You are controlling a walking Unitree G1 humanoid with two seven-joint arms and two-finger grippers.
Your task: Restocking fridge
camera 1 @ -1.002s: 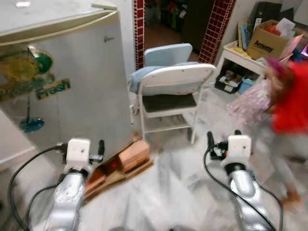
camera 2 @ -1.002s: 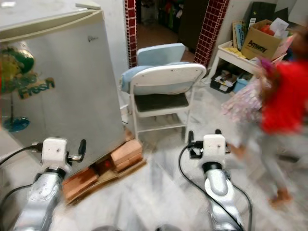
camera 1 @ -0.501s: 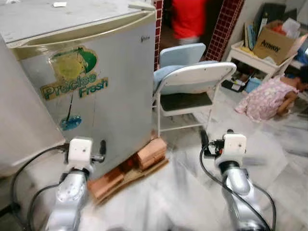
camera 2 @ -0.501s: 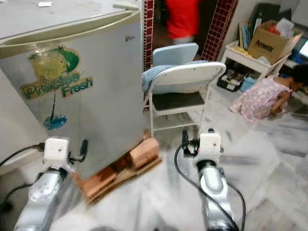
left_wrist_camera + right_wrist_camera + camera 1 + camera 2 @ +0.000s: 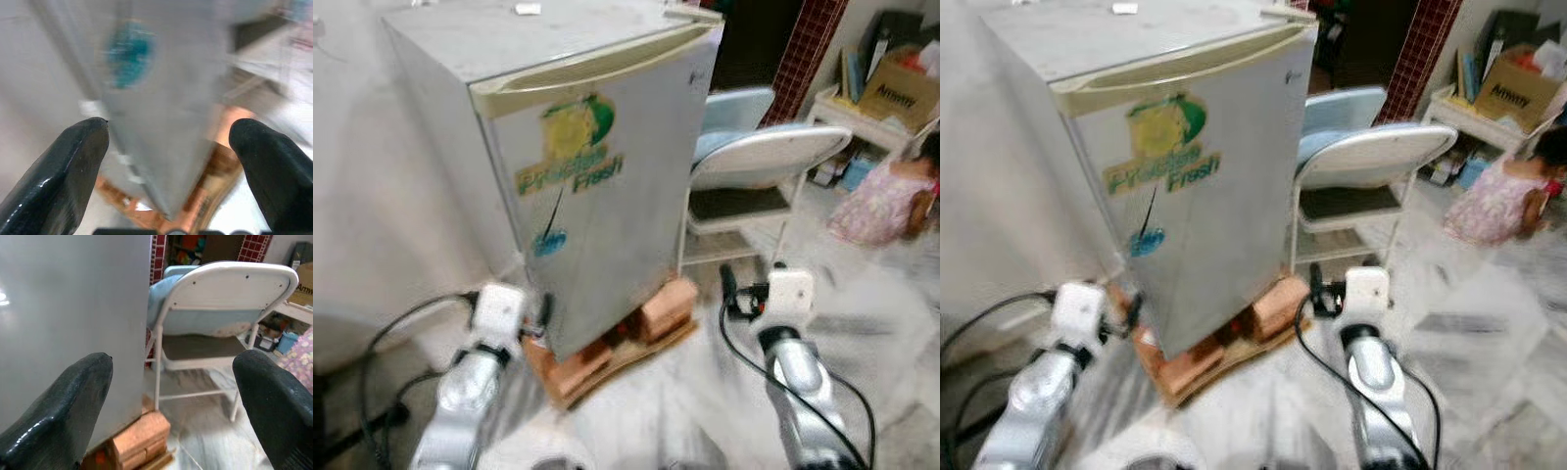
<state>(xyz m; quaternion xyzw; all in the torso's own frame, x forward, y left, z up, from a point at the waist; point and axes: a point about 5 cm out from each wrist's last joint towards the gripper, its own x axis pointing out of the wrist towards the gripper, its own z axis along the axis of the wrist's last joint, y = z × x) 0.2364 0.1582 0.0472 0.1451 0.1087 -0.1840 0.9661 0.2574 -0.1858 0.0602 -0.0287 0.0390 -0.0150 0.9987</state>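
Marble flooring (image 5: 862, 323), pale and veined, is spreading out under a small grey fridge (image 5: 597, 176) that is standing upright ahead of me, its long axis vertical and its closed door facing me, slightly turned toward my right. Its boxy metal body is smooth and matte, with a cream handle strip along the door's top and a green and yellow "Precise Fresh" sticker (image 5: 573, 162). It is sitting raised on reddish bricks (image 5: 666, 308) and a wooden board. Just beside its right side, a white metal folding chair (image 5: 759, 171) with a dark seat is standing. Farther right, a person in a pink patterned dress (image 5: 886, 201) is crouching on the floor.

My left hand (image 5: 171, 142) is hovering low before the fridge's lower corner, fingers spread and holding nothing. My right hand (image 5: 171, 382) is likewise spread and unladen, looking at the fridge's side and the chair.
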